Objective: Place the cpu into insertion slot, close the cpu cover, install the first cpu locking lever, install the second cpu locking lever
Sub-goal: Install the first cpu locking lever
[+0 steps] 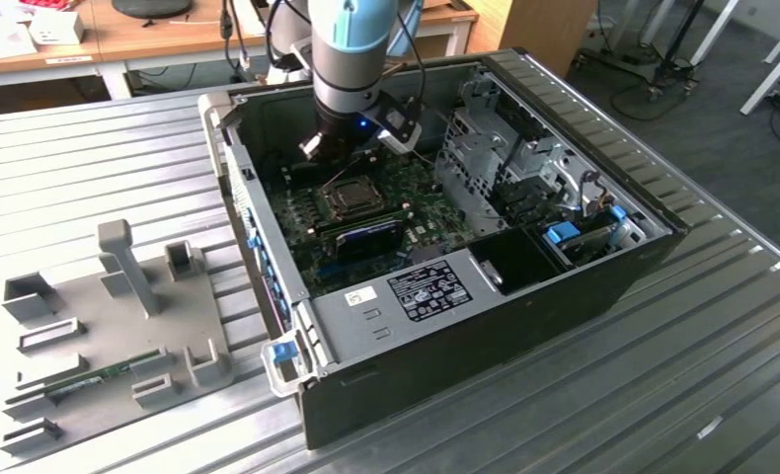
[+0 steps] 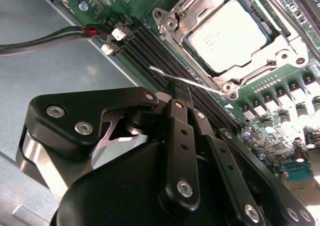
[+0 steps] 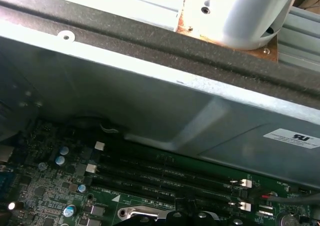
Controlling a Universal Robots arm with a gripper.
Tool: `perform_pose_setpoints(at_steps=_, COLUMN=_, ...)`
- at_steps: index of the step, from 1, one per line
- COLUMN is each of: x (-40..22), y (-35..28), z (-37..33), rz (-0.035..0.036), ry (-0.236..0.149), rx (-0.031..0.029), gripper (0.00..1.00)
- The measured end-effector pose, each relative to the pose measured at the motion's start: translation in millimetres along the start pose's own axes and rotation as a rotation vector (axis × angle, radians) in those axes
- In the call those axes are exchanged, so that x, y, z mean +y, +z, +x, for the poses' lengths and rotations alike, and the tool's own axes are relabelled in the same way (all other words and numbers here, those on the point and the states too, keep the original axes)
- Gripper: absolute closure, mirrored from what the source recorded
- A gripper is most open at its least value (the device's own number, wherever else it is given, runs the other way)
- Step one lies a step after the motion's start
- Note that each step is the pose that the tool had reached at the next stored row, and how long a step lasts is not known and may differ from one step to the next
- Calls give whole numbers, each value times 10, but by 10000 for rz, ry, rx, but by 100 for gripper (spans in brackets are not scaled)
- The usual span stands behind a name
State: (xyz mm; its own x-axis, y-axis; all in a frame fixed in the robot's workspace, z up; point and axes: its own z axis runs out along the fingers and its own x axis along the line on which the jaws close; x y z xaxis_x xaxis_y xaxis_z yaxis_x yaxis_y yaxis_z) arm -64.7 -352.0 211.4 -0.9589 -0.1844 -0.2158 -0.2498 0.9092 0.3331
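The cpu (image 2: 231,33), a square chip with a dull grey top, lies flat in the insertion slot (image 1: 351,198) on the green board inside the open computer case. The silvery cpu cover (image 2: 197,8) lies closed around it as a frame. A thin metal locking lever (image 2: 192,82) sticks out past the socket's corner, raised off the board. My gripper (image 2: 181,92) hangs just beside the socket over the memory slots, its black fingers (image 2: 172,136) pressed together. The lever wire crosses right at the fingertips; whether they touch it is unclear. In the exterior view the gripper (image 1: 327,150) sits above the board's far end.
Long black memory slots (image 2: 150,46) run beside the socket, with black and red cables (image 2: 55,36) against the grey case wall (image 3: 150,101). A metal drive cage (image 1: 522,158) stands at the exterior view's right. A grey fixture plate (image 1: 114,326) lies on the table outside the case.
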Motion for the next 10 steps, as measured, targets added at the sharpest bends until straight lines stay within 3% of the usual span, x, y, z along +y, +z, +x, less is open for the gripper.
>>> perform_pose_setpoints(at_steps=10, x=-5, y=10, z=-4, rz=-2, ry=0, rx=-2, gripper=90)
